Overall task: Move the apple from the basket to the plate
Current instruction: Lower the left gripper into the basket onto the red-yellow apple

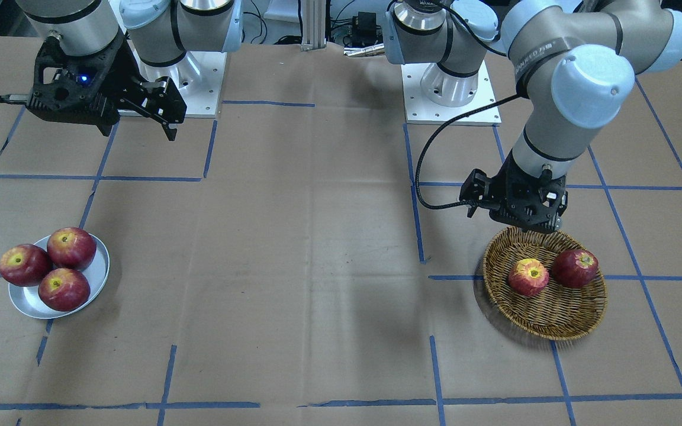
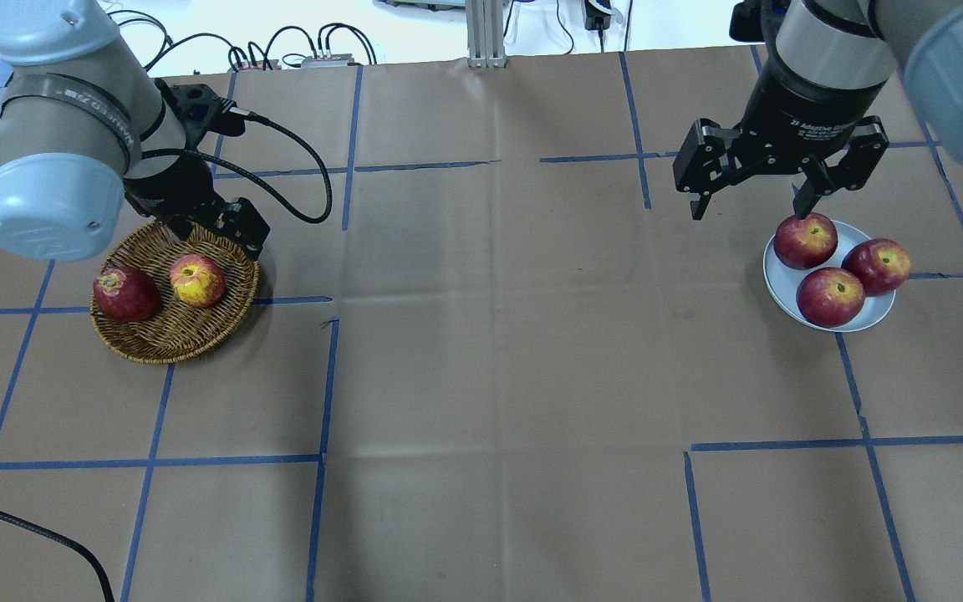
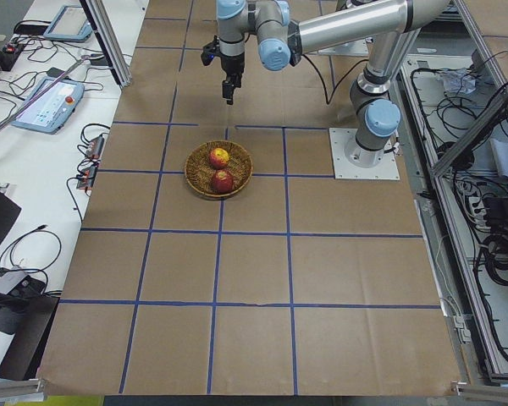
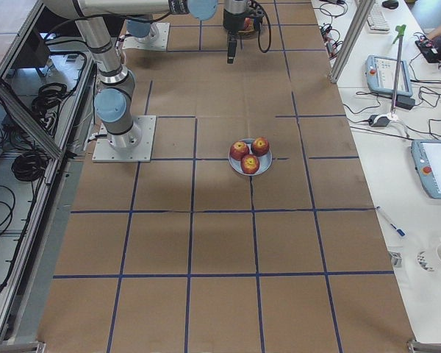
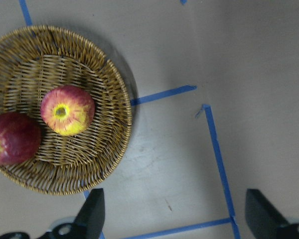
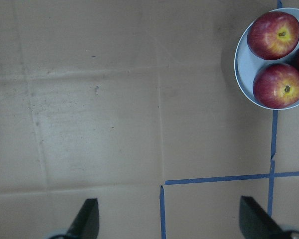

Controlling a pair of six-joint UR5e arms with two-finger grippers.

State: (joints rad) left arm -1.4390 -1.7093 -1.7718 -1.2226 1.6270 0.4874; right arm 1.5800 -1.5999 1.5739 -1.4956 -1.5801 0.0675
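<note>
The apple (image 2: pixel 196 280), pinkish-red with a yellow patch around the stem, lies in the wicker basket (image 2: pixel 172 347) beside a darker red apple (image 2: pixel 124 294). It also shows in the left wrist view (image 5: pixel 68 110) and the front view (image 1: pixel 528 277). My left gripper (image 5: pixel 177 214) is open and empty, above the basket's edge nearest the table's middle and off to the side of the apple. The silver plate (image 2: pixel 878 311) at the right holds three dark red apples. My right gripper (image 2: pixel 751 199) is open and empty, raised off the plate's left side, toward me.
The brown paper-covered table (image 2: pixel 490 334) is marked with blue tape lines. The wide stretch between basket and plate holds no objects. Both arm bases (image 1: pixel 450 89) stand at the robot's side of the table. Cables lie beyond the far edge.
</note>
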